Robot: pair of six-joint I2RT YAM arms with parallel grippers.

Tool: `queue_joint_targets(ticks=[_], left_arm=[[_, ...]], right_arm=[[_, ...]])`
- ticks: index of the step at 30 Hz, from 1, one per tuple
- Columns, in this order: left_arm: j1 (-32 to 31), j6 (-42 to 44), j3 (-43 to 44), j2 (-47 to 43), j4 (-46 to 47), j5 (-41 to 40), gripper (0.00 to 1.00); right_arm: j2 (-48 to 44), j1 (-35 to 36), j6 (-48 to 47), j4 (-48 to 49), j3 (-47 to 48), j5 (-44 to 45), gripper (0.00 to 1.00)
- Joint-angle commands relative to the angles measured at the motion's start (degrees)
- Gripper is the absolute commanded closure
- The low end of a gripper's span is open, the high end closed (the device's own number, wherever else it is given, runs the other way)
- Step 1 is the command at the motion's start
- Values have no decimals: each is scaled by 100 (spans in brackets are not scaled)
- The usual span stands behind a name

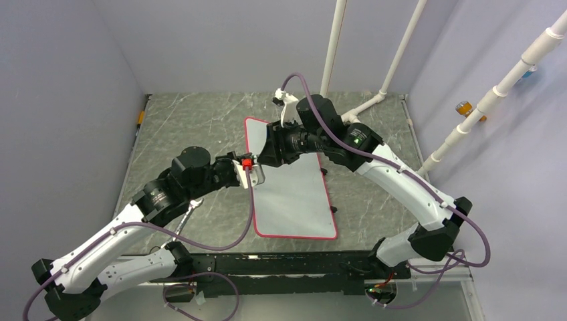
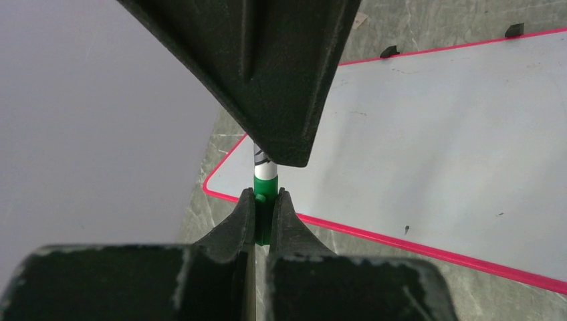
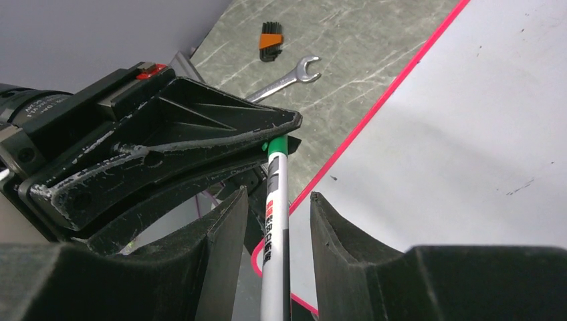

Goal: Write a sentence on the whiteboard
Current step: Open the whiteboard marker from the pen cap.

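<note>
Currently both arms meet just over the left long edge of the whiteboard (image 1: 294,194), pincers tip to tip. The left pincer (image 2: 265,198) is clamped tight on the green cap (image 2: 265,182) of a marker (image 3: 274,227), w/ its two tips pinching the cap from both sides and no gap showing. The marker's white barrel, w/ red and black print, runs from that cap straight back btw the jaws of the right pincer (image 3: 277,197). Those jaws stand partly apart. In the right wrist view a sliver of space shows on each side of the barrel, so can't tell if they actually grip it. In the left wrist view one right finger (image 2: 267,80) hangs directly over the left pincer's tips and hides most of the barrel.

The whiteboard lies flat on the grey marbled surface (image 1: 200,127), below both pincers and stretching off to the right of the left one. It has a red rim, rounded corners and small black feet along its far side. Its white face carries a few tiny dark specks. The marker looks to be in the air, near the rim.

Past the left pincer, on the surface left of the board, lies a silver wrench (image 3: 284,79). Further off is a small black-and-orange item (image 3: 270,41), too small to ID.
</note>
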Motion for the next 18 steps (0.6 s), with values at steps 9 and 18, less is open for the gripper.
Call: queue_joint_targets(ticks=[9,18], left_arm=[[-30,16,-10,37,350,-113,100],[-37,-13,9,91,353,-146,100]], right_arm=[[-22,2,-64,275,228,4,59],[-18,1,8,461,54,24,63]])
